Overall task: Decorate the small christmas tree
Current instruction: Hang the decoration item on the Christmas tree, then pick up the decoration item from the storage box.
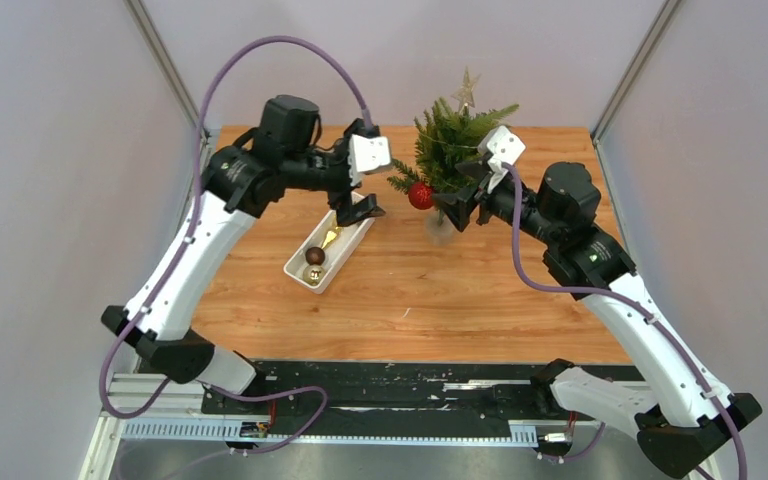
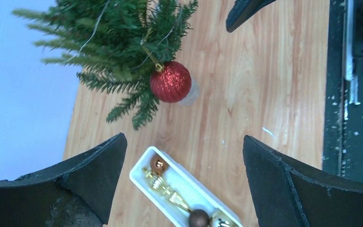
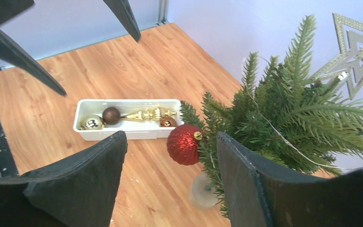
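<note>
The small christmas tree (image 1: 450,140) is standing upright toward the far side of the wooden table (image 1: 460,300), with its thin trunk sitting in a small clear round base (image 3: 202,191). It is wearing a pale star (image 1: 465,90) on top, and a glittery red ball (image 1: 421,195) is hanging from a low green branch.

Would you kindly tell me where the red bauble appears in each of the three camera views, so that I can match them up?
Top external: the red bauble hangs near centre, at the lower left of the small christmas tree.
Left wrist: upper middle, just below the branches.
Right wrist: centre, at the tree's left edge.
Shared landmark: the white tray of ornaments, visible in all three.
</note>
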Controlling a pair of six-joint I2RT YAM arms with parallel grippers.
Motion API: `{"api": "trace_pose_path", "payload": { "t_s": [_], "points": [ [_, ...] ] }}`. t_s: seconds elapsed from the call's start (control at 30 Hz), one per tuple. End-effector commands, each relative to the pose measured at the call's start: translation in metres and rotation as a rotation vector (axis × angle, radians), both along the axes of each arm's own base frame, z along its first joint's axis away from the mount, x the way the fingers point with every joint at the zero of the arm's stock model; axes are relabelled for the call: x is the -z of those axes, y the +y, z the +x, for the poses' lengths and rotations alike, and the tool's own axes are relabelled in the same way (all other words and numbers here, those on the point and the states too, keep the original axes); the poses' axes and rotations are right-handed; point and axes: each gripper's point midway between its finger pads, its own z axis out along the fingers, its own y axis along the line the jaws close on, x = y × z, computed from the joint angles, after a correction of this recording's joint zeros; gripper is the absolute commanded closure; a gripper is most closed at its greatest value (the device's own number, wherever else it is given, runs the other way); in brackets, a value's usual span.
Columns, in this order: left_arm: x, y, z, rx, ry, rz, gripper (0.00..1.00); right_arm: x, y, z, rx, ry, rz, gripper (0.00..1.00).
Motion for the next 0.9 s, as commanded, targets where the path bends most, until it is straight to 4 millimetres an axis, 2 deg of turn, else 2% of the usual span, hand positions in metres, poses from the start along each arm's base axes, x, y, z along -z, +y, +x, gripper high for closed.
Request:
{"api": "trace_pose_path", "payload": {
  "t_s": [0.0,0.03,0.07,0.1,0.13,0.17,0.2,0.23,0.27,0.3,0.33,0.37,0.4,0.43,0.47,0.5,0.53,0.6,0.7,0.8,0.87],
  "points": [
    [-0.019,0.025,-0.031,-0.07,0.138,-0.1,0.0,-0.024,0.004,-0.019,-0.072,-0.02,0.057,0.27],
    [-0.023,0.035,-0.031,-0.12,0.169,-0.13,0.0,-0.025,0.005,-0.021,-0.081,-0.019,0.06,0.2],
    [-0.016,0.04,-0.027,-0.157,0.203,-0.142,0.0,-0.025,0.006,-0.023,-0.09,-0.017,0.063,0.12],
    [-0.018,0.053,-0.024,-0.228,0.25,-0.179,0.0,-0.026,0.006,-0.025,-0.099,-0.017,0.067,0.03],
    [-0.004,0.059,-0.019,-0.258,0.297,-0.183,0.0,-0.026,0.007,-0.026,-0.104,-0.015,0.068,0.0],
    [-0.001,0.077,-0.01,-0.321,0.304,-0.198,0.0,-0.026,0.007,-0.027,-0.108,-0.014,0.069,0.0],
    [0.02,0.086,-0.007,-0.321,0.304,-0.158,0.0,-0.025,0.007,-0.028,-0.112,-0.013,0.069,0.0],
    [0.031,0.103,-0.003,-0.351,0.297,-0.128,0.0,-0.023,0.008,-0.028,-0.115,-0.008,0.066,0.0],
    [0.052,0.112,0.0,-0.311,0.245,-0.058,0.0,-0.02,0.008,-0.029,-0.118,-0.004,0.064,0.0],
    [0.075,0.124,-0.005,-0.308,0.273,-0.003,0.01,-0.02,0.008,-0.029,-0.121,-0.001,0.065,0.0],
    [0.086,0.133,-0.002,-0.241,0.193,0.057,0.03,-0.019,0.009,-0.03,-0.125,0.003,0.065,0.0],
    [0.107,0.138,-0.011,-0.207,0.234,0.104,0.04,-0.018,0.009,-0.03,-0.125,0.007,0.066,0.0],
    [0.116,0.141,-0.011,-0.124,0.171,0.149,0.06,-0.017,0.009,-0.03,-0.126,0.011,0.068,0.0],
    [0.135,0.144,-0.021,-0.067,0.222,0.192,0.08,-0.017,0.009,-0.03,-0.124,0.013,0.07,0.0],
    [0.141,0.144,-0.022,0.025,0.166,0.222,0.12,-0.018,0.009,-0.031,-0.124,0.013,0.073,0.0],
    [0.154,0.144,-0.026,0.07,0.208,0.242,0.14,-0.019,0.008,-0.031,-0.121,0.014,0.076,0.0],
    [0.159,0.143,-0.024,0.118,0.177,0.253,0.17,-0.019,0.007,-0.032,-0.118,0.015,0.08,0.0],
    [0.178,0.143,-0.008,0.153,0.182,0.277,0.2,-0.021,0.006,-0.034,-0.115,0.014,0.087,0.0],
    [0.196,0.145,0.018,0.198,0.109,0.339,0.22,-0.019,0.004,-0.036,-0.112,0.02,0.091,0.0],
    [0.222,0.156,0.038,0.282,0.034,0.465,0.2,-0.016,0.004,-0.036,-0.106,0.038,0.095,0.0],
    [0.235,0.164,0.044,0.372,-0.026,0.542,0.17,-0.016,0.004,-0.036,-0.105,0.046,0.1,0.0]
  ]
}}
